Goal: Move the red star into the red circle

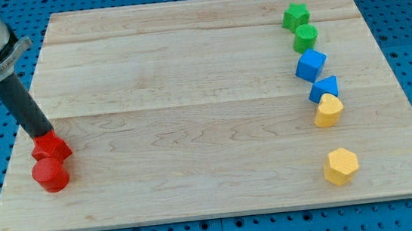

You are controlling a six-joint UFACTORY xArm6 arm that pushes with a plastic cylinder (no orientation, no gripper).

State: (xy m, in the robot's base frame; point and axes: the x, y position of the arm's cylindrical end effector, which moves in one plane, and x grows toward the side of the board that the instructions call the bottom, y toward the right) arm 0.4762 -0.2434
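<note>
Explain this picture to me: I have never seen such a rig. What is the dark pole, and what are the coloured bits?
The dark pole is a robot arm's rod; it holds nothing and only pushes. Its tip touches the red star at the view's left, from above. The red circle sits against the star, just below. There is one camera, looking down at a wooden board. Down the view's right: green star, green circle, blue cube, a smaller blue block, and two yellow blocks.
</note>
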